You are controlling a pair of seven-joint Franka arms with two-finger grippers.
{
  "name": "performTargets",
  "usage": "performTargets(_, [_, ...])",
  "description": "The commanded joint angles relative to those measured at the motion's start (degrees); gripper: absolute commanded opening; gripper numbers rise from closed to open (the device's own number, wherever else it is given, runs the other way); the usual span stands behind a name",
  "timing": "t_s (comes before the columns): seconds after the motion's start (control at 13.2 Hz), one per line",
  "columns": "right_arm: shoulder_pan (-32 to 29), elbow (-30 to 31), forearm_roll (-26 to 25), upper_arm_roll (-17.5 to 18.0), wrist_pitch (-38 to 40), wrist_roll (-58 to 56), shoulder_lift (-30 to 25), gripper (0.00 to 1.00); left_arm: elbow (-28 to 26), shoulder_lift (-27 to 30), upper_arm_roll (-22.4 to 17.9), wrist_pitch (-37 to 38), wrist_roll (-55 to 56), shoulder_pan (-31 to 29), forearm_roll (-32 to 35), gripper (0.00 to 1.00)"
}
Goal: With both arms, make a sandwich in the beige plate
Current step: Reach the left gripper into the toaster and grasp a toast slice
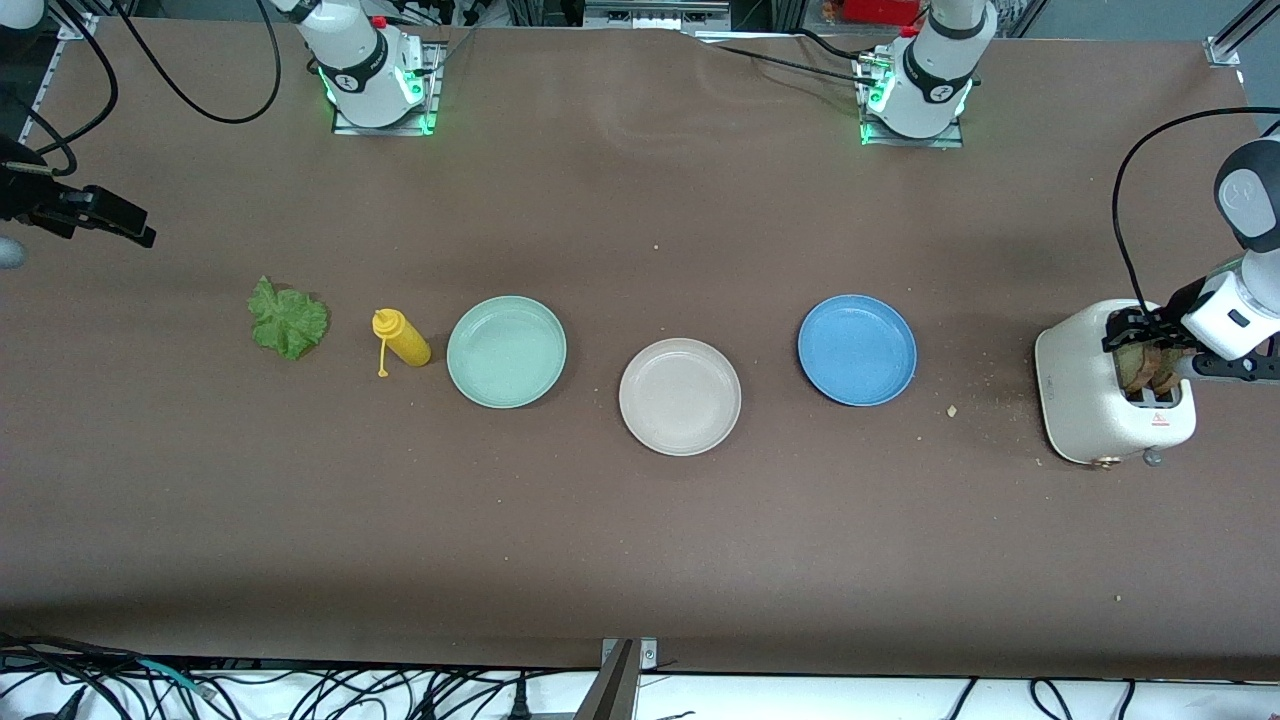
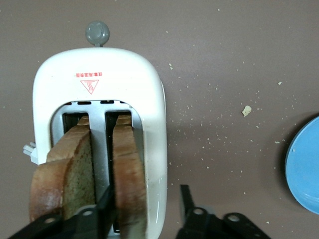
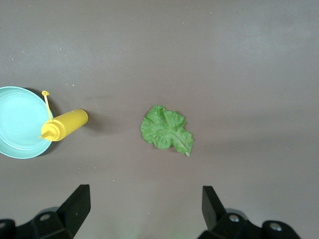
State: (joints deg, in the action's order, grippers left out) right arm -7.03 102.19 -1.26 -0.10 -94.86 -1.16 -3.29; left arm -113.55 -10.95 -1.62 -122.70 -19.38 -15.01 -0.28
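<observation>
1. My left arm reaches out from its base to its own end of the surface, forearm angled downward and wrist bent over.
2. My left gripper (image 1: 1150,345) points down; one finger (image 2: 102,211) is pressed against a bread slice (image 2: 128,177) and the other finger stands apart from it.
3. My right arm waits, held high at its own end of the surface.
4. My right gripper (image 3: 144,206) hangs in the air with its fingers spread wide, gripping nothing.

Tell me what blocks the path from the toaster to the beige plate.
The blue plate sits on the table between the toaster and the beige plate. A toast carried through the air would pass above it; nothing taller shows.
</observation>
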Motion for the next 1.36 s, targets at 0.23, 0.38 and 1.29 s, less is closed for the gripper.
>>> performTargets(0.23, [-0.4,-0.5,0.9,-0.3,0.9,-1.1,-0.1,0.99,0.3,1.0,0.3,-0.1,-5.3,-1.6,1.2,0.0])
performTargets(0.38, [-0.4,-0.4,1.2,0.0,0.8,-0.7,-0.2,0.99,1.8,1.5,0.2,1.5,-5.3,-1.6,1.2,0.0])
performTargets(1.29, [-0.1,-0.2,3.6,0.2,0.8,-0.8,0.1,0.99,25.1,-0.3,4.1,31.7,-4.4,4.2,-1.3,0.0])
